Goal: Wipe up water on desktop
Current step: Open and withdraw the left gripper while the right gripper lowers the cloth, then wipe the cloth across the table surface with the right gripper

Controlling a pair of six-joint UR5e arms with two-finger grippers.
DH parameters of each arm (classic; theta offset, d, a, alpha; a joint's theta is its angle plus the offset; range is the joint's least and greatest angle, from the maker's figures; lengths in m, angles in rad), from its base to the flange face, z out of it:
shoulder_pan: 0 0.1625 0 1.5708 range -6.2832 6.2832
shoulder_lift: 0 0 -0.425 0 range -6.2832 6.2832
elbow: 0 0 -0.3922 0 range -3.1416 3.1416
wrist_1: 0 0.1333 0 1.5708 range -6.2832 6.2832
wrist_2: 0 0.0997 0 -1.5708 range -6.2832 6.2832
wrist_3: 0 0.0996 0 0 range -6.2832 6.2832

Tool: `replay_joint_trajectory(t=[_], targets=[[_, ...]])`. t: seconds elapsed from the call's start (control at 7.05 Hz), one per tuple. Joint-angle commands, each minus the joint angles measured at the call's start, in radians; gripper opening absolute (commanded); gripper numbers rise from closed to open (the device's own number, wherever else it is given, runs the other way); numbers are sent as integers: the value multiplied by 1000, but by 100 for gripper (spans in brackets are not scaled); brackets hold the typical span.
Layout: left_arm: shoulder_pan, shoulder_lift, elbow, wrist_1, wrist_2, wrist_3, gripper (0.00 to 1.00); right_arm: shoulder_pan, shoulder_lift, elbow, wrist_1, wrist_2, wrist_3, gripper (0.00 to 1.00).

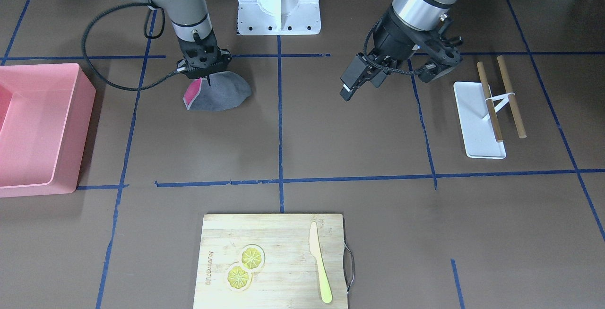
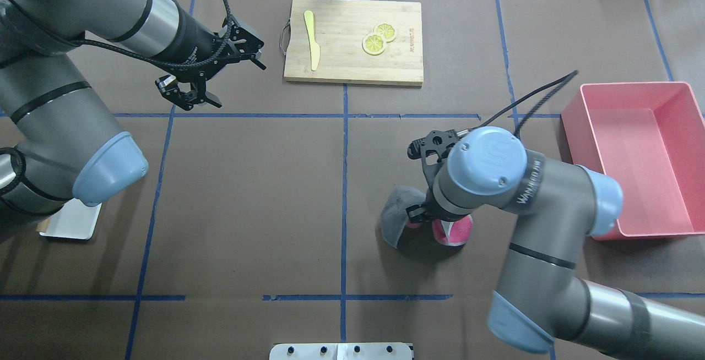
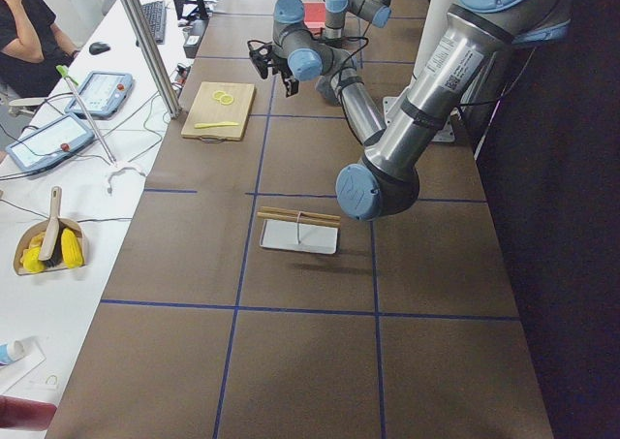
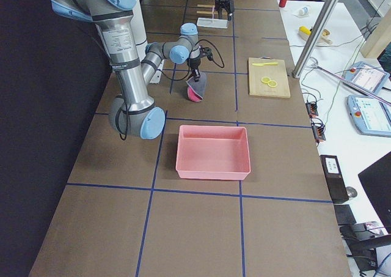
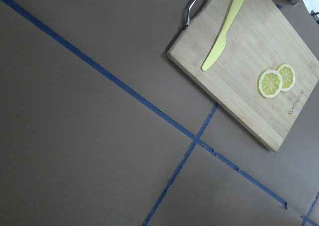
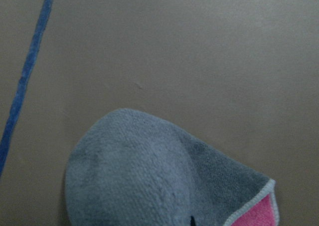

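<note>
Right gripper (image 1: 204,73) being seen clamped on bunched peak of grey-and-pink microfibre cloth (image 1: 227,92), toward robot-side edge of matte dark-brown desktop (image 1: 331,134). Cloth being judged soft, light, limp; peak being judged best hold. Left gripper (image 2: 240,86) being held open.

Wide open across the middle of the matte dark-brown desktop (image 1: 359,134). Hemmed on the robot's right by a pink rectangular plastic bin (image 1: 28,124), on its left by a flat white tray (image 1: 472,120) with two brown sticks (image 1: 516,115), at the operators' edge by a light bamboo cutting board (image 1: 283,243). Blocked by a bunched grey-and-pink cloth (image 1: 224,94) under the right gripper (image 1: 203,75).
</note>
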Motion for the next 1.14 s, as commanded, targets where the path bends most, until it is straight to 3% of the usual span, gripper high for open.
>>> replay_joint_trajectory(t=[0.0, 0.71, 0.99], targets=[[-5, 12, -5, 2, 2, 11, 100, 52, 55, -108, 1, 104, 5, 0], [-23, 40, -5, 2, 7, 28, 100, 238, -163, -107, 3, 168, -328, 0], [-74, 128, -20, 2, -2, 194, 100, 214, -110, -116, -20, 161, -296, 0]])
